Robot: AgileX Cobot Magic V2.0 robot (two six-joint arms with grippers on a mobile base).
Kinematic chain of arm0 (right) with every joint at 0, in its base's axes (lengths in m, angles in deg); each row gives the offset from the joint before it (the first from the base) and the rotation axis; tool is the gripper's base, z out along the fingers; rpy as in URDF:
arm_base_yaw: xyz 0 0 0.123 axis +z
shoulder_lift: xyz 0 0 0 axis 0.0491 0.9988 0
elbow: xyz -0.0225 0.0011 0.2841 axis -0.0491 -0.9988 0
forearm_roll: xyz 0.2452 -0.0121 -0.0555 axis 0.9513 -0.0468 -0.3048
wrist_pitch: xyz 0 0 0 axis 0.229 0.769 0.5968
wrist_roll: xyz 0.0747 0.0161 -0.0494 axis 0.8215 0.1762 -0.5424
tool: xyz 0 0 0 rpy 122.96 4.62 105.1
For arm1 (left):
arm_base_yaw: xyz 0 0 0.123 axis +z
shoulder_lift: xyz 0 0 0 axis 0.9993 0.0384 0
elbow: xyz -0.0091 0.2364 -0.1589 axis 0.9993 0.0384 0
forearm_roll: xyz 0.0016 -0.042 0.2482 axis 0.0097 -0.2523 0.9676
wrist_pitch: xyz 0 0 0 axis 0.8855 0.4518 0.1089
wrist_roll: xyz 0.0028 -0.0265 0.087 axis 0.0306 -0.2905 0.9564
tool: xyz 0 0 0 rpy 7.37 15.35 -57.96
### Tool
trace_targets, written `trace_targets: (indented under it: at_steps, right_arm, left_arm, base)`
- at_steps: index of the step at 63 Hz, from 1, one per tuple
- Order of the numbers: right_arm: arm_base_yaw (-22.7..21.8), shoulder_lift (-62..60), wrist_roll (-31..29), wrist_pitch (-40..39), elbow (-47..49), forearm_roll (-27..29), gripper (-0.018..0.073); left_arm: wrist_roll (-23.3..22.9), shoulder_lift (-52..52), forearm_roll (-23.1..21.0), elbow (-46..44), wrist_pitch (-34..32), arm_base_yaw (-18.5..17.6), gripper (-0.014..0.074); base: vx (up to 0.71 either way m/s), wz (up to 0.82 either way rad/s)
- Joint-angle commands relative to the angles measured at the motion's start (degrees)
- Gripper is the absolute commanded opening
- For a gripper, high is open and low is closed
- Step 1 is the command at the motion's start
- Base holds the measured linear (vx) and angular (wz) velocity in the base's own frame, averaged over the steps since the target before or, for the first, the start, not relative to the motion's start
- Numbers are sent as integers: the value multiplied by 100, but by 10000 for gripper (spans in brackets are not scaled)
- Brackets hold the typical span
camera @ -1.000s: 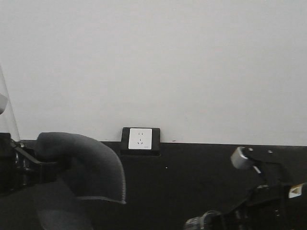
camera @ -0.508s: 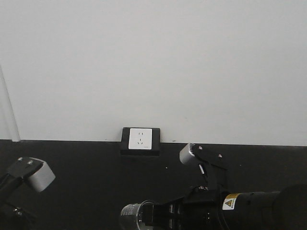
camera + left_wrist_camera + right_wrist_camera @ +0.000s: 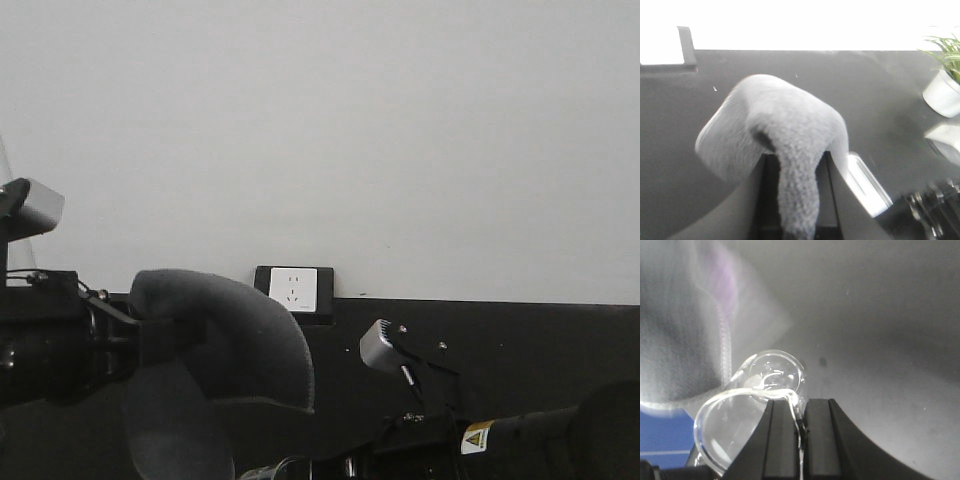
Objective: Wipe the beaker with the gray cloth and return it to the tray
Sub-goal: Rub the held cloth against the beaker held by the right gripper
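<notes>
Jaws on beaker point(image 3: 752, 407) rim, base forward

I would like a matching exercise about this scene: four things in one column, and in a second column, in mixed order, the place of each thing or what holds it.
Things
1. gray cloth
2. beaker
3. wall socket
4. potted plant

Places
A. far right of the left wrist view, in a white pot
B. clamped in the right gripper
C. at the foot of the white wall, behind the black table
D. clamped in the left gripper

Pairs: 1-D, 2-B, 3-C, 4-A
</notes>
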Motion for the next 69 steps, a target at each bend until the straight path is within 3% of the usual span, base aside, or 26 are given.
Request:
trace_targets:
  at_steps: [1, 13, 20, 25, 39, 45, 56, 63, 69]
  right_arm:
    - [-32, -183, -83, -355, 179, 179, -10]
    - [-32, -183, -60, -716, 179, 201, -10]
    - [-32, -183, -60, -773, 179, 201, -10]
    - [-32, -183, -60, -775, 179, 201, -10]
    - [-32, -183, -68, -639, 179, 377, -10]
    - [-32, -183, -110, -499, 179, 308, -10]
    - [-71, -194, 146, -209, 179, -415, -10]
    - [-454, -194, 546, 204, 179, -884, -10]
    - [-1048, -253, 695, 541, 179, -1381, -10]
  left_arm:
    - [-38, -85, -181, -185, 779, -37, 0]
    - [266, 20, 250, -185, 3437, -37, 0]
    - [539, 20, 201, -185, 3770, -37, 0]
    - [568, 20, 102, -185, 3386, -37, 0]
    - [477, 86, -485, -185, 600, -37, 0]
    - [452, 165, -463, -185, -105, -37, 0]
    - [340, 180, 147, -185, -302, -32, 0]
    - [-205, 94, 782, -185, -278, 49, 0]
    - [-949, -24, 1701, -175, -194, 251, 0]
  base:
    - [0, 0]
    - [0, 0]
    - [0, 0]
    - [0, 0]
    - [0, 0]
    - [0, 0]
    - [0, 0]
    - [0, 0]
    - [0, 0]
